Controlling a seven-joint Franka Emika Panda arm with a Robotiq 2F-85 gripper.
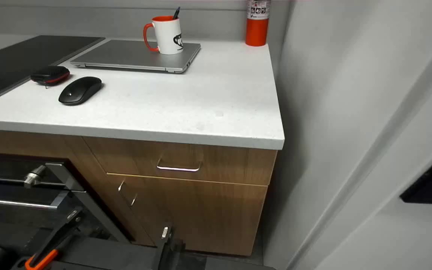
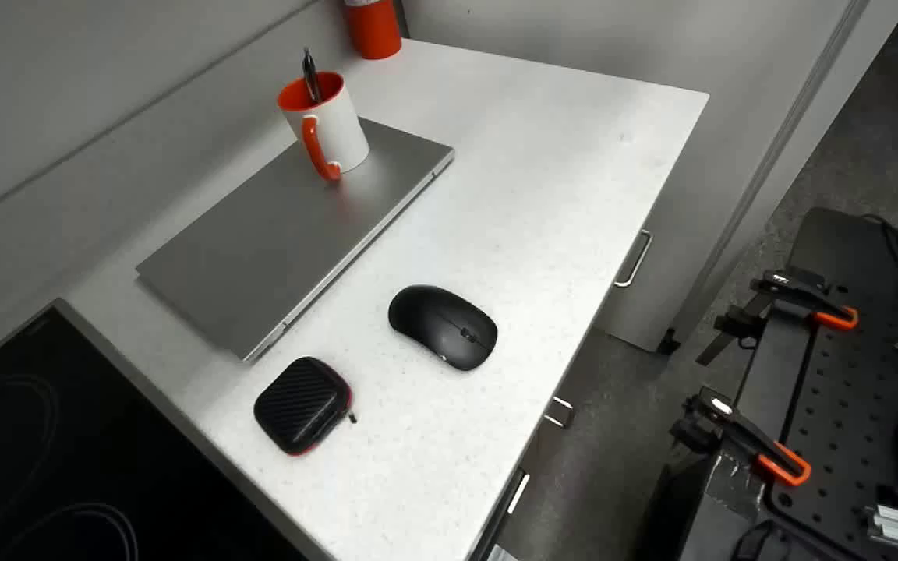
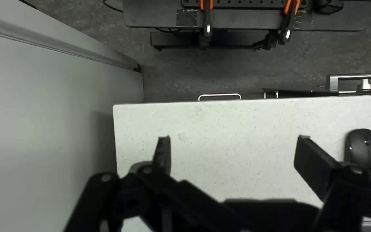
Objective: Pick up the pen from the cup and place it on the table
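The dark pen stands in the cup, leaning, with only its upper part above the rim; it shows in both exterior views [image 1: 177, 13] [image 2: 309, 72]. The cup, a white mug with red inside and red handle, stands upright on the grey laptop in both exterior views [image 1: 168, 37] [image 2: 342, 134]. The table is the white countertop in both exterior views [image 1: 231, 97] and in the wrist view [image 3: 224, 129]. My gripper [image 3: 234, 137] is open with nothing between its fingers, above the countertop near its front corner. The pen and cup are out of the wrist view.
The closed laptop [image 1: 118, 54] lies at the back, under the cup. A black mouse [image 2: 443, 326] and a small black case [image 2: 301, 405] lie nearer the dark cooktop [image 2: 28, 467]. A red-and-white canister [image 1: 257, 32] stands at the back corner. A grey wall panel [image 3: 43, 129] borders one end.
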